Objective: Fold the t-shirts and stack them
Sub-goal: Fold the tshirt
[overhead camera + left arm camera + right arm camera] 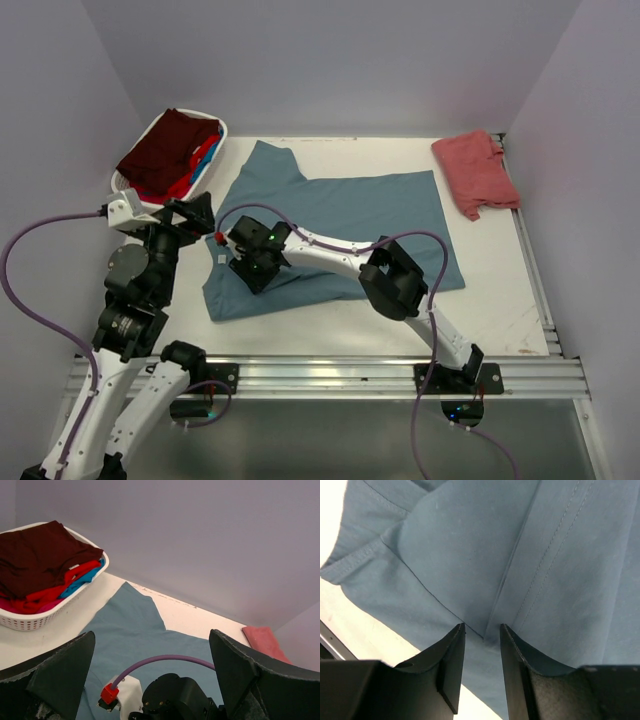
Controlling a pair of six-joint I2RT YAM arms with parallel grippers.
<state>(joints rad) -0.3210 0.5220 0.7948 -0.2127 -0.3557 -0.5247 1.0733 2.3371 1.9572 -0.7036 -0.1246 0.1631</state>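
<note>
**No Readable Text on Folding Table**

No lettering, brand, number or sign can be read on the slate-blue t-shirt (350,215) or on the white basket (30,622) (any marks there are too small to make out).

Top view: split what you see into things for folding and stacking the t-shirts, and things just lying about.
Job: teal-blue t-shirt, salmon-red t-shirt, maroon shirt, bright blue shirt, red shirt, white basket, table.
Lying about: nothing.
</note>
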